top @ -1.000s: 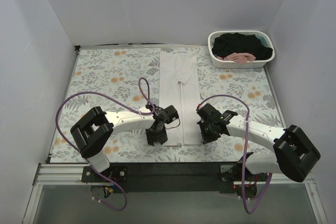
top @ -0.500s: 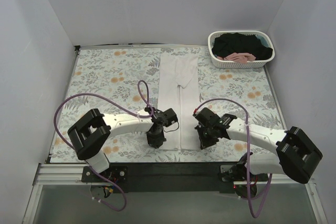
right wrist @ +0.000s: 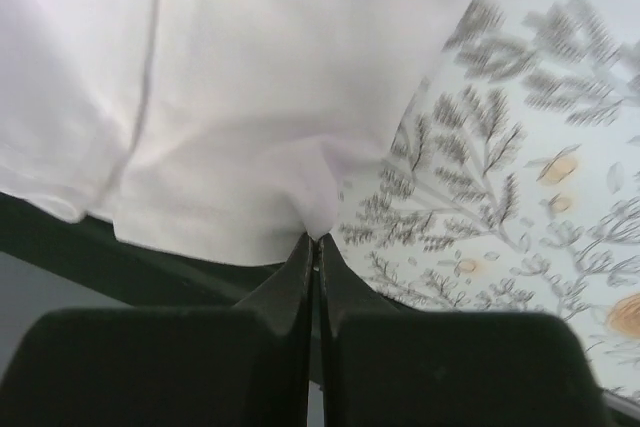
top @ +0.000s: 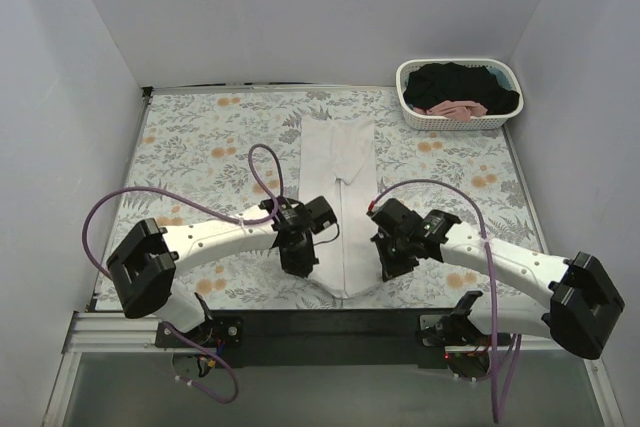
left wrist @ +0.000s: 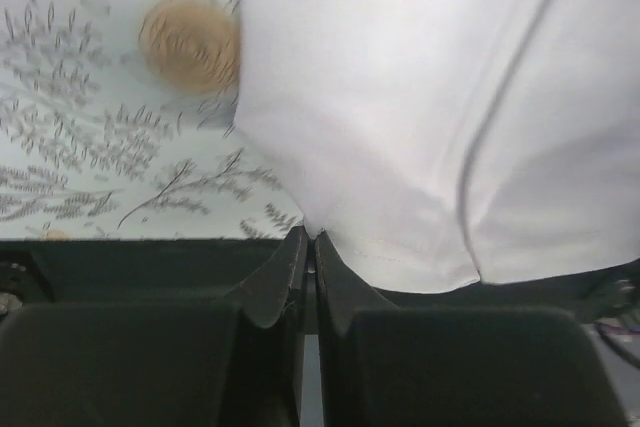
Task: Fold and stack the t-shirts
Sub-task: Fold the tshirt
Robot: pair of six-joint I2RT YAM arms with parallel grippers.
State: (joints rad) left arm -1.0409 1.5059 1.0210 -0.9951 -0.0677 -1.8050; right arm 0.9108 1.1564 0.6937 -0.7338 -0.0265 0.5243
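White t-shirt (top: 340, 162) is pinched near its hem: left edge by left gripper (left wrist: 310, 239), right edge by right gripper (right wrist: 316, 239), jaws pressed together on cloth.

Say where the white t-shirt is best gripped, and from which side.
Its near hem corners, each from its outer side: the white t-shirt lies as a long narrow strip, hem toward the arms. The left gripper and right gripper pinch there.

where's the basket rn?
Top view: the basket sits in the far right corner of the table, right of the white shirt.
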